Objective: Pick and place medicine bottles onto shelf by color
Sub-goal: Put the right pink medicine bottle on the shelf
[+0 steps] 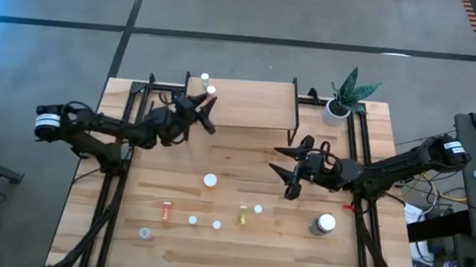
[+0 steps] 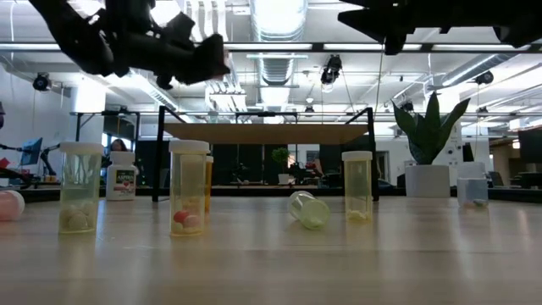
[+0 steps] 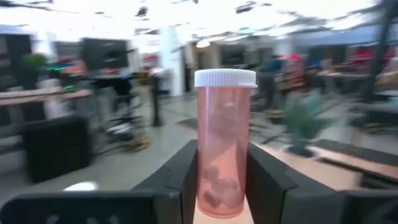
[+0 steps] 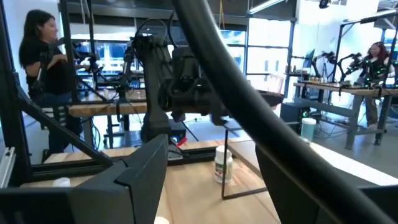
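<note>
The left gripper [image 1: 207,113] is reaching toward the low light-wood shelf [image 1: 258,105], clamping an upright white-capped pink medicine bottle [image 3: 224,149] — the right gripper [image 1: 286,160] is hovering wide over the plank counter [image 1: 235,256].

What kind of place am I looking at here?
Probably a robotics lab or workshop in an open industrial hall: exposed ceiling ducts, workbenches with equipment and people at them, and a wooden table flanked by two robot arms on a concrete floor.

Can't read any text here tbh. The white bottle [image 2: 122,180] on my desk [image 2: 271,254] has a label, but it's too blurry.
</note>
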Available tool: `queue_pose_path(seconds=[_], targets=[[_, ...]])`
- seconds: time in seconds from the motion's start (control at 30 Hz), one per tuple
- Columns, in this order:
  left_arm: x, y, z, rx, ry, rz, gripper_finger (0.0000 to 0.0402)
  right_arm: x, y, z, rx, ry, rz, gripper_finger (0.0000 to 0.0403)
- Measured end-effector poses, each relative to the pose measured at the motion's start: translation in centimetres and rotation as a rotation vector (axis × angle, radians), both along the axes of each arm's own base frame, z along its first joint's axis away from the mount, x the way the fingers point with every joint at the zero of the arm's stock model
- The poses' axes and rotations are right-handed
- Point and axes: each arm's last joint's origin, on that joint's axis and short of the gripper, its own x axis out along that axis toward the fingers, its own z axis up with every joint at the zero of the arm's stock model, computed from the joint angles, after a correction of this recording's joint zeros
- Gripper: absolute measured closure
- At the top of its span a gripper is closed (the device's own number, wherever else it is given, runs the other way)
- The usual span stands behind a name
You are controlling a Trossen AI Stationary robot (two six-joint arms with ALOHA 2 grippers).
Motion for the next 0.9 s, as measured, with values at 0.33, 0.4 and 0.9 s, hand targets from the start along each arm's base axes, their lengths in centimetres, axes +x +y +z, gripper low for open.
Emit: queue_pose_path(seconds=[0.33,0.4,0.9], targets=[[0.7,3.1,-2.0,-0.117,-0.121,0.168,0.0313,-0.2,-0.1,0.2,-0.003,-0.019,0.001,0.0172],[0.9,3.2,-2.4,-0.110,-0.125,0.181,0.0313,-0.2,-0.1,0.3,-0.008,-0.024,0.019,0.0172],[0.6,0.4,2.2,0.072,-0.120,0.088,0.0313,-1.2,-2.1,2.0,-0.003,0.001,0.156,0.0172]])
